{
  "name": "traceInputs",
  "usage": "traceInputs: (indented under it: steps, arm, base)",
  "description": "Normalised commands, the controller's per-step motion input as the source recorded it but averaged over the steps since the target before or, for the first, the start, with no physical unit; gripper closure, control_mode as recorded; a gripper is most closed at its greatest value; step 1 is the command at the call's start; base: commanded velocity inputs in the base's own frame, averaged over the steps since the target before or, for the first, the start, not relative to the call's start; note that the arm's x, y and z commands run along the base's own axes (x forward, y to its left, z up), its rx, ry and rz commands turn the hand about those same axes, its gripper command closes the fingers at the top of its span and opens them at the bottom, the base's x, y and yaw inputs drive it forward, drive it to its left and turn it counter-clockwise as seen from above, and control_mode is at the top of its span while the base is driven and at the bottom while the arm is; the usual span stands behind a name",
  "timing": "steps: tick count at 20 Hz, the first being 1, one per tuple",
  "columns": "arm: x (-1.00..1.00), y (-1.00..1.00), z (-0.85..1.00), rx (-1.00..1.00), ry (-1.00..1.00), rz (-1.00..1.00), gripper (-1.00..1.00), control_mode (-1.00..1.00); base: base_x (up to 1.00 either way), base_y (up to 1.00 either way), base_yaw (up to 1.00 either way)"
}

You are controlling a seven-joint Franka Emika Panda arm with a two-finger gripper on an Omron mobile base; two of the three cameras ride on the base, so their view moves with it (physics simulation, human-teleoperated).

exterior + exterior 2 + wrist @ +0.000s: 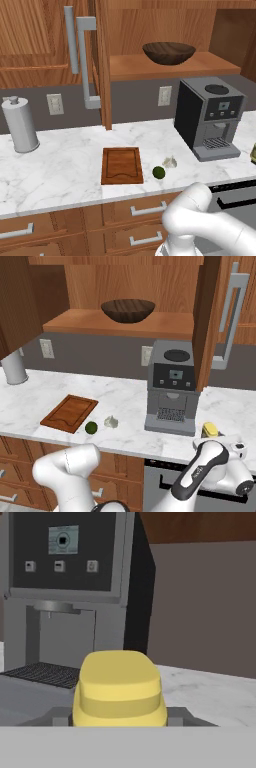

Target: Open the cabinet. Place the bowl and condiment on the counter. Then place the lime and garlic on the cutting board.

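Condiment (119, 688) sits low in the centre of the hand view, its pale yellow cap large and close, with the grey coffee machine (65, 597) behind it at upper left. In the right base view the same bottle shows at lower right, standing on the white marble surface (130, 401) just beside the machine's base, with the gripper (220, 442) right at it. The fingers (52, 717) appear as grey tips on either side of the bottle, partly apart; whether they press on it or merely flank it I cannot tell.

The bottle looks small, light and rigid, probably smooth plastic, so it may slip or tip if nudged near the top. A hold across the body below the cap, squarely from both sides, seems safest.

The cabinet (102, 60) stands open in the upper part of the left base view, and the bowl (168, 52) rests on its shelf at upper centre. Lower down, the lime (158, 172) and garlic (170, 162) lie close together just right of the cutting board (121, 165)
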Motion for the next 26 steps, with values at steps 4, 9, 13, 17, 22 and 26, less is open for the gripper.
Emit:
traceInputs:
  steps: [4, 9, 13, 17, 22, 26]
  arm:
    - [0.2, -0.13, -0.18, 0.0, 0.0, 0.0, 1.0, -1.0]
    - [0.07, -0.05, -0.17, 0.0, 0.0, 0.0, 1.0, -1.0]
    - [0.0, 0.0, -0.25, 0.0, 0.01, 0.0, -1.0, -1.0]
    - [-0.03, 0.0, -0.04, 0.01, 0.01, 0.0, -1.0, -1.0]
    - [-0.04, 0.01, 0.0, 0.0, 0.0, 0.0, -1.0, -1.0]
    - [-0.18, 0.06, 0.0, 0.0, 0.0, 0.0, -1.0, -1.0]
  base:
    - [0.0, 0.0, 0.0]
    - [0.0, 0.0, 0.0]
    - [0.0, 0.0, 0.0]
    - [0.0, 0.0, 0.0]
    - [0.0, 0.0, 0.0]
    - [0.0, 0.0, 0.0]
